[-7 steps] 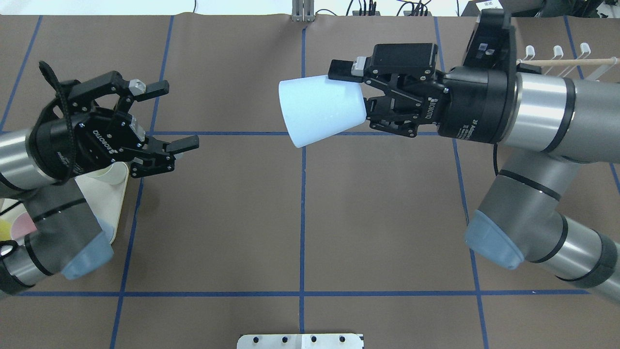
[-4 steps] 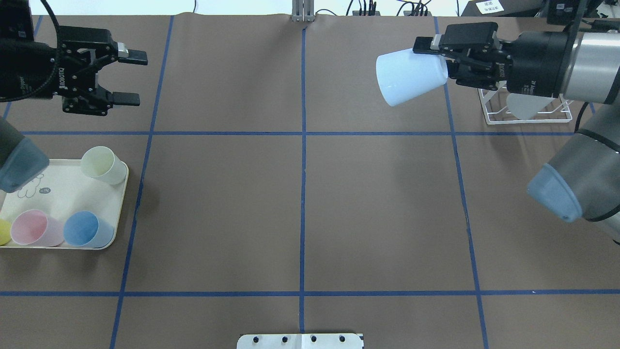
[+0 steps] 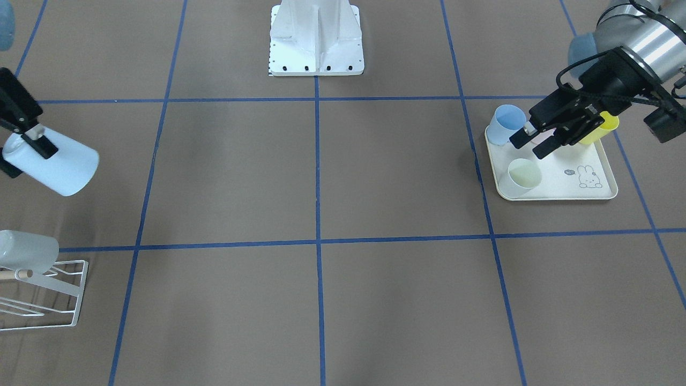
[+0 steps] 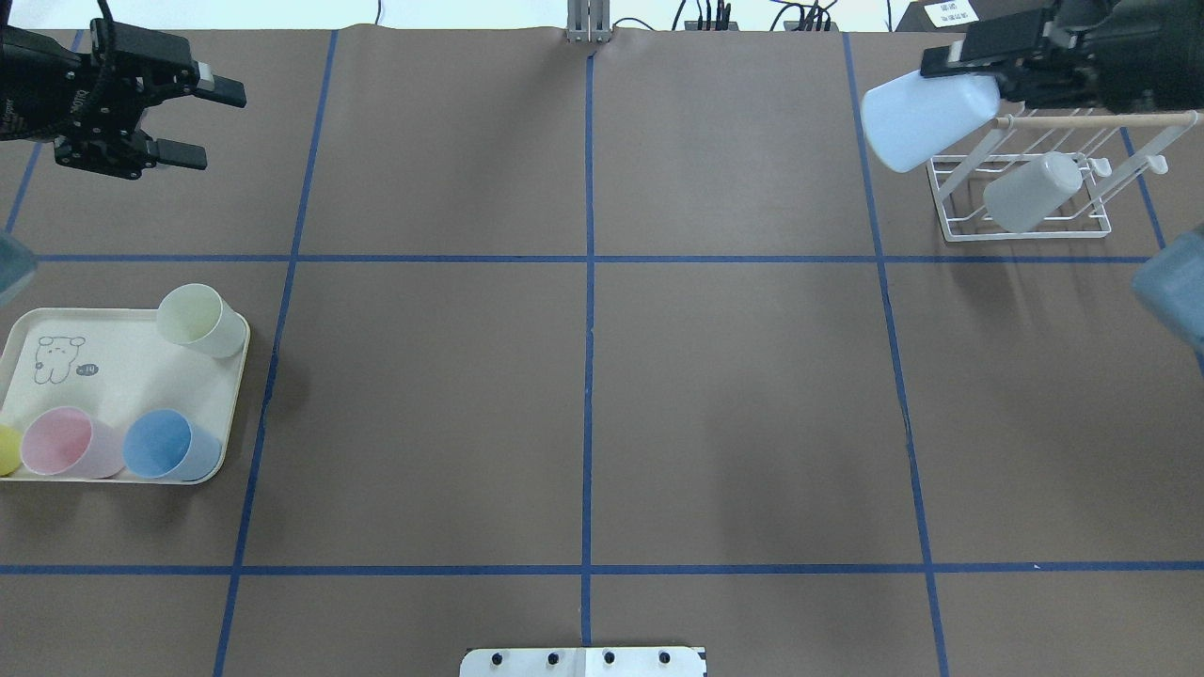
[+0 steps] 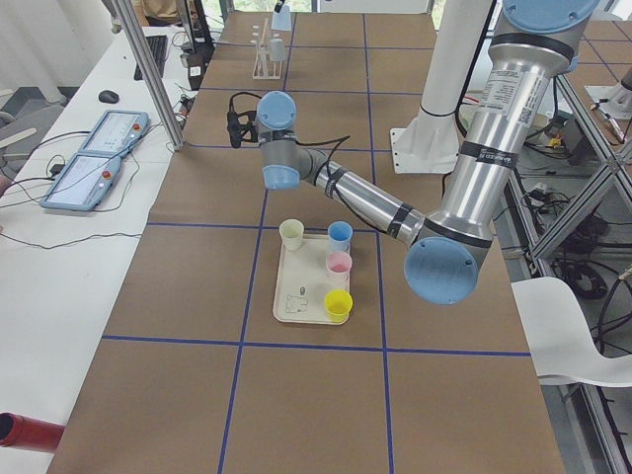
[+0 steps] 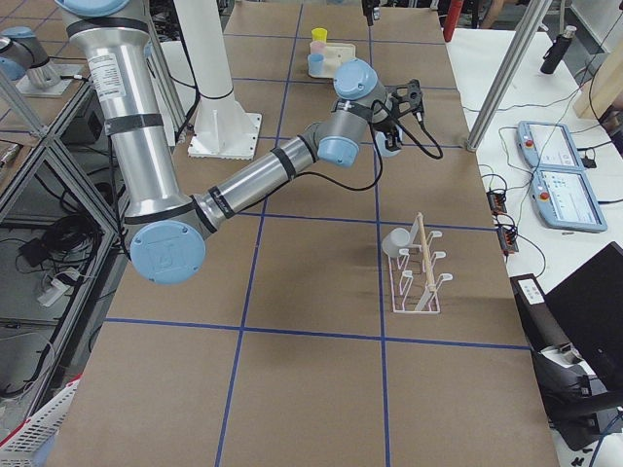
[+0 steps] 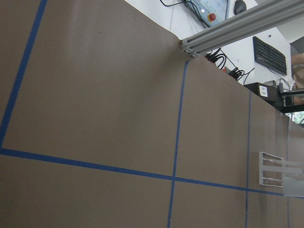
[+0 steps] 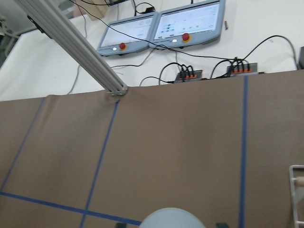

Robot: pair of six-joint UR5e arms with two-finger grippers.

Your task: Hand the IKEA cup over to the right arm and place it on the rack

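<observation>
My right gripper (image 4: 978,83) is shut on a pale blue cup (image 4: 924,110) and holds it tilted in the air, mouth to the left, just left of the white wire rack (image 4: 950,230) with its wooden dowel (image 4: 1101,120). In the front-facing view the gripper (image 3: 27,140) and cup (image 3: 56,163) hang above the rack (image 3: 59,292). The cup's base shows at the bottom of the right wrist view (image 8: 168,219). A greyish-white cup (image 4: 1030,193) hangs on the rack. My left gripper (image 4: 199,120) is open and empty at the far left.
A cream rabbit-print tray (image 4: 122,376) at the left front holds a pale green cup (image 4: 196,320), a pink cup (image 4: 66,442), a blue cup (image 4: 165,445) and a yellow cup (image 4: 5,449). The robot's base plate (image 4: 583,661) is at the near edge.
My right gripper has carried the pale blue cup from the table's middle to the right and back, up to the rack. My open left gripper has drawn away to the far left.
</observation>
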